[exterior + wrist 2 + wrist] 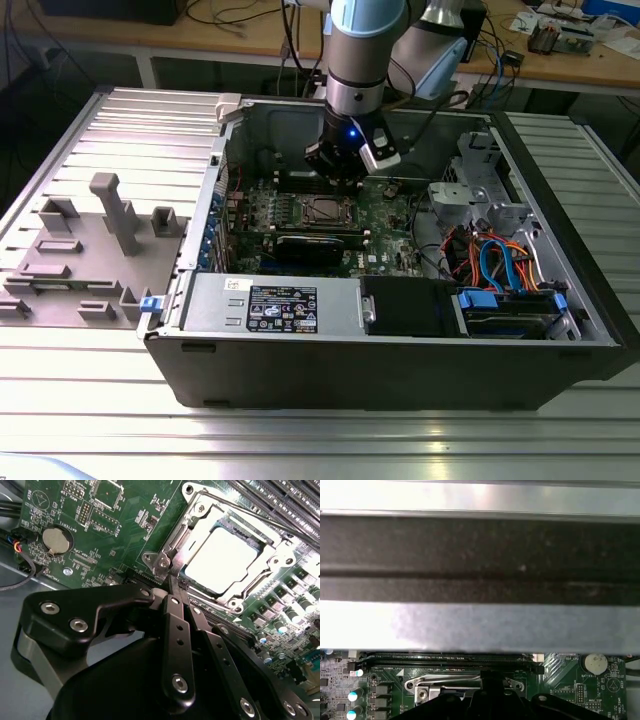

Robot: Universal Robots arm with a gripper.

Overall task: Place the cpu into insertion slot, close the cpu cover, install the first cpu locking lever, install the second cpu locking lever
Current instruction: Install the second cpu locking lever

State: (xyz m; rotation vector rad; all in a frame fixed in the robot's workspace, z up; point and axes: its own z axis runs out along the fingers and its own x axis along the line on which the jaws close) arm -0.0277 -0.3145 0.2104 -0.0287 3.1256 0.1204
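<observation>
Inside the open computer case, the insertion slot (323,209) sits in the green board. The cpu (224,555), a bright silver square, lies in the slot. The cpu cover (256,583) lies flat around it, and the chip shows through the cover's window. A thin locking lever rod (240,512) runs along the socket's side by the memory slots. My gripper (175,582) is shut, its black fingertips pressed together at the socket's corner with nothing seen between them. In the exterior view the gripper (340,172) hangs just above the socket's far edge. The first wrist view shows the cover's edge (465,684).
Long black memory slots (280,500) flank the socket. A round coin battery (56,537) sits on the board. The case's back wall (480,620) is close behind the gripper. A silver-grey power supply (290,300) and black drive cage with cables (500,270) fill the case's near side.
</observation>
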